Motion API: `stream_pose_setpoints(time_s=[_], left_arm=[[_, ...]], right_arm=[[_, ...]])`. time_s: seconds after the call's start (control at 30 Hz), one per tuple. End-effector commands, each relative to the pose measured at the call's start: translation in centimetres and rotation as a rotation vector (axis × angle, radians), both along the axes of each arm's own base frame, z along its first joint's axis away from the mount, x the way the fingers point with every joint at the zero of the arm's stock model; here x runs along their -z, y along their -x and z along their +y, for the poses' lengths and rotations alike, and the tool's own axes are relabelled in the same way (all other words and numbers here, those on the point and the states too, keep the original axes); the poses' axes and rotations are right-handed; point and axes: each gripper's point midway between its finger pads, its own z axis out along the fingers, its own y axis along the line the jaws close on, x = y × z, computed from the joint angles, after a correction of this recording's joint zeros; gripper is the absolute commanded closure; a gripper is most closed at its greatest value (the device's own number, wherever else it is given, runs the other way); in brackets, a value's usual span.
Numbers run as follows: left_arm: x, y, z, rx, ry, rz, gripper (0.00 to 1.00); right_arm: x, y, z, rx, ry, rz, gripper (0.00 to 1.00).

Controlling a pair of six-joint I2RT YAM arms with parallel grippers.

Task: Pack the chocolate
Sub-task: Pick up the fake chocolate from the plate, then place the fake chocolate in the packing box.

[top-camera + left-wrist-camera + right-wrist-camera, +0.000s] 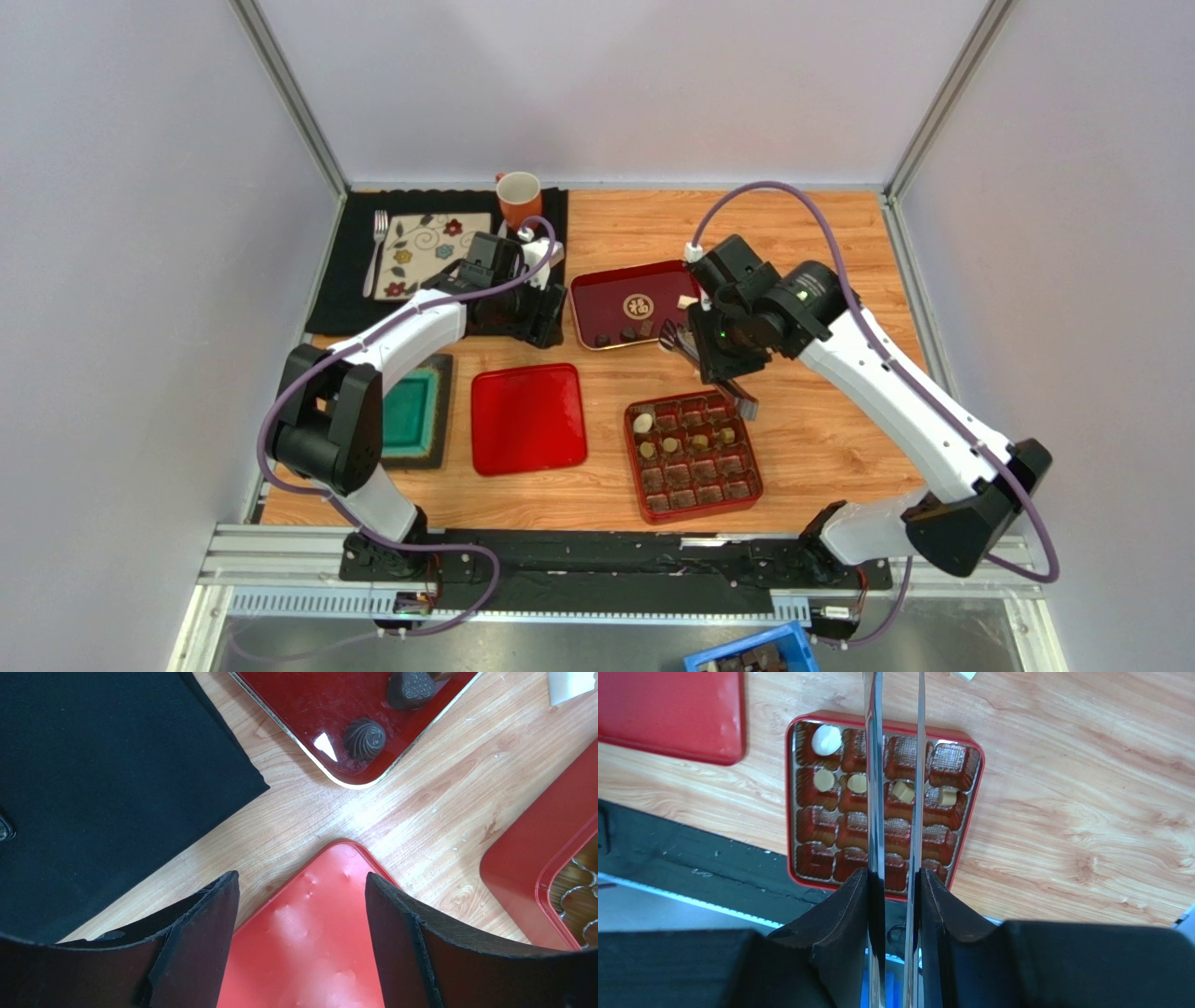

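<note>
- While the left gripper (302,882) hangs over a corner of the flat red lid (309,952), its fingers stand wide apart and grasp nothing.
- Right gripper (897,882): clamped on a pair of metal tweezers (876,812). The two blades run close together and reach out above the red gridded box (789,805). The blade tips leave the wrist view, so it cannot be told whether they grip anything.
- Chocolate (826,738): cream and white pieces sit in separate compartments of the gridded box. They occupy the two rows farthest from the arm bases.
- Three dark pieces (363,738) lie loose in the dark red tray (309,700), near the corner just beyond the left gripper.
- The gridded box rests on the wooden table (828,420), just right of the lid; the tray lies beyond both.
</note>
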Motion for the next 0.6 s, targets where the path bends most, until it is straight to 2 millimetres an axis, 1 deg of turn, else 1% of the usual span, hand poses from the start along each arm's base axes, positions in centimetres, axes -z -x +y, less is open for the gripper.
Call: stream_pose_setpoints(time_s=[0.0, 0.37, 0.47, 0.5, 0.57], left_arm=[[-1.8, -0.7, 0.0, -0.021, 0.018, -0.037, 0.25], [-1.3, -0.4, 0.4, -0.007, -0.007, -0.026, 0.25], [-1.3, -0.4, 0.4, -0.006, -0.008, -0.027, 0.25], [-1.4, -0.4, 0.4, -0.006, -0.007, -0.029, 0.25], [-1.4, -0.4, 0.3, -0.007, -0.005, -0.026, 0.25]], right_arm=[[-0.6, 3.3, -1.1, 0.019, -0.032, 0.059, 0.68], [0.9, 7.1, -1.6, 0.011, -0.046, 0.146, 0.68], [0.9, 7.8, -1.9, 0.013, -0.044, 0.153, 0.68], [1.0, 8.4, -1.6, 0.003, -0.062, 0.178, 0.68], [1.1, 8.8, -1.8, 0.004, -0.067, 0.185, 0.68]])
